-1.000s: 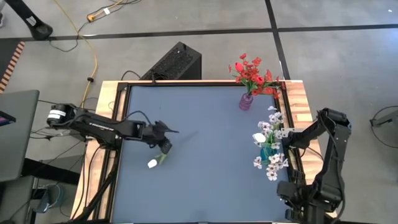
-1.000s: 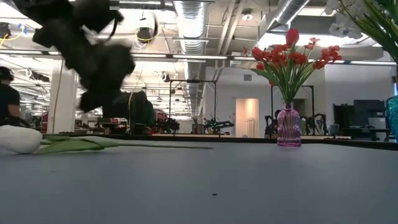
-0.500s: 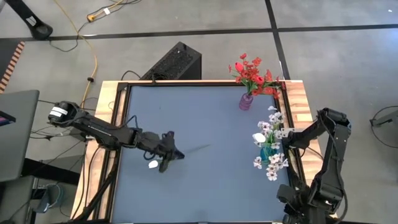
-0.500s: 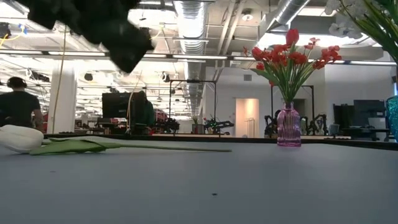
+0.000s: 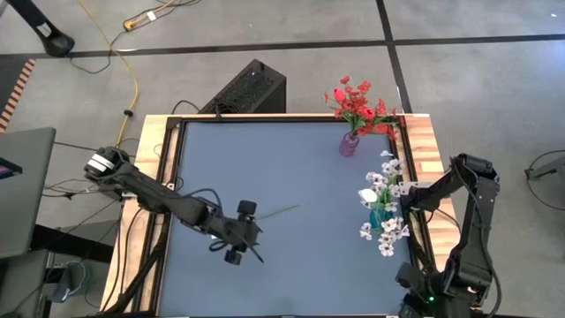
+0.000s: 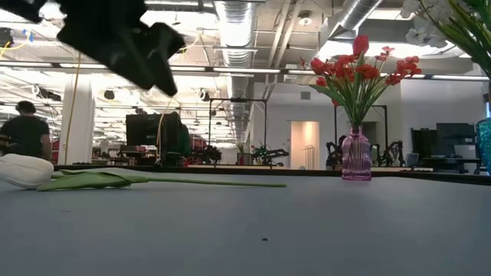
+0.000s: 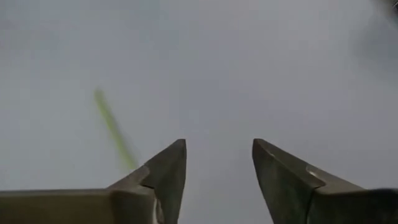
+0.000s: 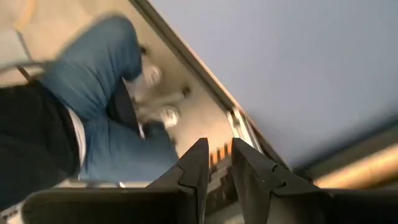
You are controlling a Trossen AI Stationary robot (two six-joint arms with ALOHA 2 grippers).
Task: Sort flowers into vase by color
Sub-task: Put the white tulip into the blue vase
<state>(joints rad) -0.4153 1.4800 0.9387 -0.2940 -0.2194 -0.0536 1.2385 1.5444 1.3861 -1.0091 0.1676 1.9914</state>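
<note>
The dark blue-grey tabletop [image 5: 300,177] with a wooden rim carries a white tulip on a green stem [image 6: 46,175], a small pink glass vase [image 5: 350,144] and a teal glass vase [image 5: 379,216].

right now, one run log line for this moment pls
left gripper: open, over white tulip lying on table | right gripper: moving near front right corner | red flowers, white flowers: in vases

Seen from overhead, the left arm is reaching across the blue bench [image 5: 291,159], its end effector [image 5: 250,237] hanging above the leafy end of a green-stemmed flower [image 5: 281,212] lying on the surface. A purple vase [image 5: 350,144] is holding red flowers [image 5: 357,105] at the far edge, while white flowers [image 5: 383,208] are standing beside the right arm's base at the right side.
</note>
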